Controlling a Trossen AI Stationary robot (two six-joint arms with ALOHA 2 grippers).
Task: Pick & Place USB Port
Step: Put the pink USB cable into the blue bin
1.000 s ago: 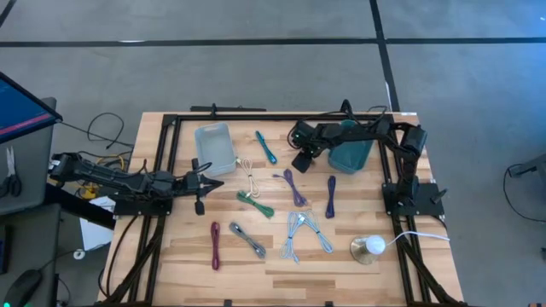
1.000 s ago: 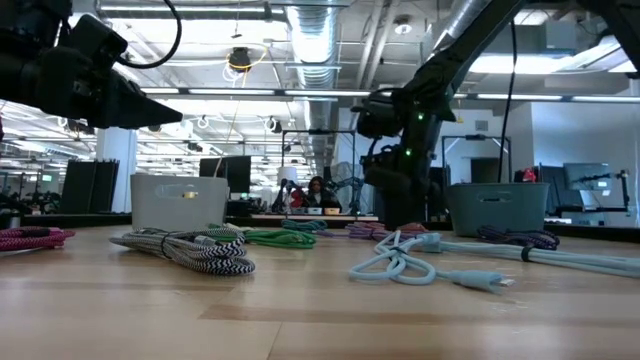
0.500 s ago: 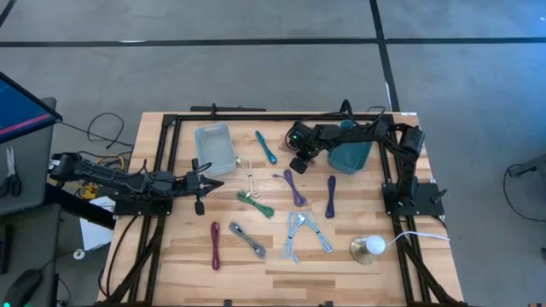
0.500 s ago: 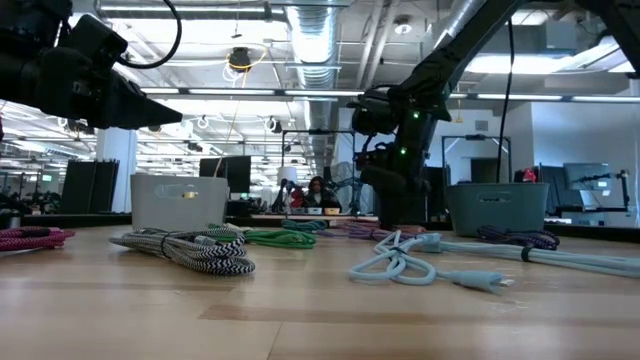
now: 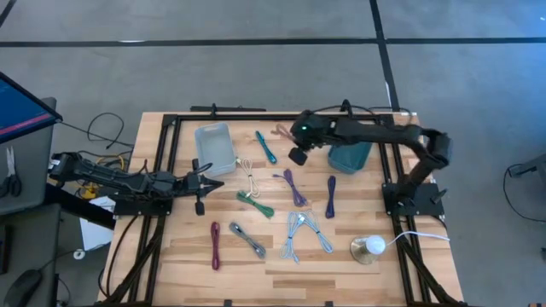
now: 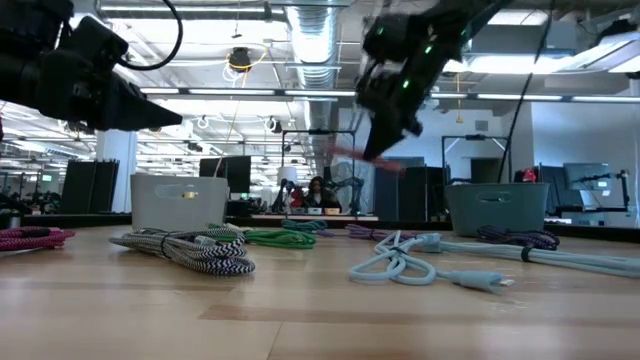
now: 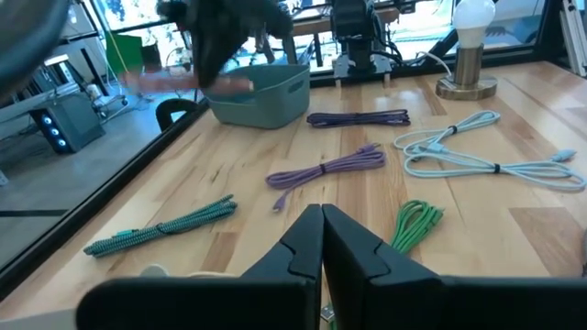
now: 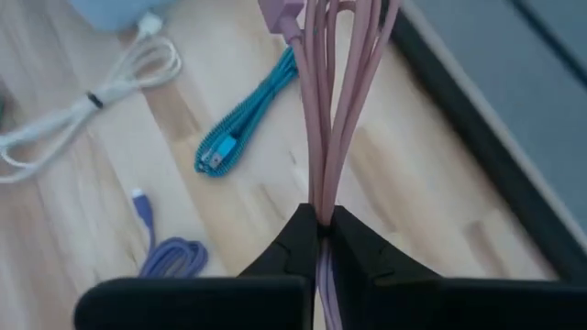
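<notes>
Pink USB cable (image 8: pixel 323 101) is seen clamped betw. closed fingers of right gripper (image 8: pixel 321 220) in right wrist view, above teal cable (image 8: pixel 246 124).
High view: right gripper (image 5: pixel 293 136) is held over table (image 5: pixel 171 247) far edge, betw. teal cable (image 5: pixel 266 147) and teal bin (image 5: pixel 350 156); left gripper (image 5: pixel 215 182) is closed, empty, near clear bin (image 5: pixel 215 145).
Low view: pink USB cable (image 6: pixel 350 155) is raised off table, blurred.
Left wrist view: left gripper (image 7: pixel 322 240) shut, w/ green cable (image 7: pixel 415 224) beyond.

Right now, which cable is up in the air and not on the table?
The pink cable, pinched in the right gripper. All the others lie flat on the table.
</notes>
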